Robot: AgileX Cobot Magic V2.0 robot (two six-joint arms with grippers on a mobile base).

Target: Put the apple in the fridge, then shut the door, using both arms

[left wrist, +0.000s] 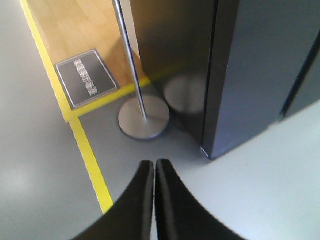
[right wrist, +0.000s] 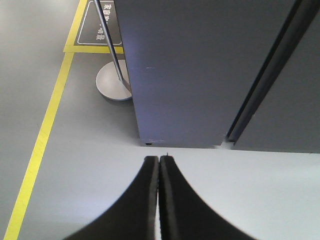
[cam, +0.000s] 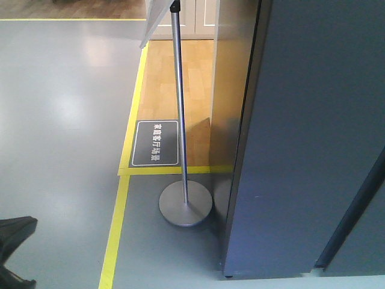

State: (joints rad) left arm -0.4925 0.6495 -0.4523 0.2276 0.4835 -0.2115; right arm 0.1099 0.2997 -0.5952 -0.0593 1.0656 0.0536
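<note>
Both grippers pressed together, empty: left gripper (left wrist: 154,165) above grey floor near a sign stand (left wrist: 143,116), right gripper (right wrist: 159,161) facing the fridge (right wrist: 190,75) (dark front, seemingly closed). Apple nowhere visible in any view.

fridge (cam: 313,138) — tall dark grey, upright on grey floor | door (right wrist: 285,90) — shut, seam dark

The fridge (cam: 313,132) showed a smooth, matt dark grey skin, the stand's pole (cam: 179,108) and round base (cam: 185,205) at nine o'clock of it looked like brushed metal, the grey floor (cam: 60,120) was glossy, the far planks (cam: 174,78) looked like varnished wood, and both tools (left wrist: 155,167) (right wrist: 159,162) looked like smooth black plastic.
</note>
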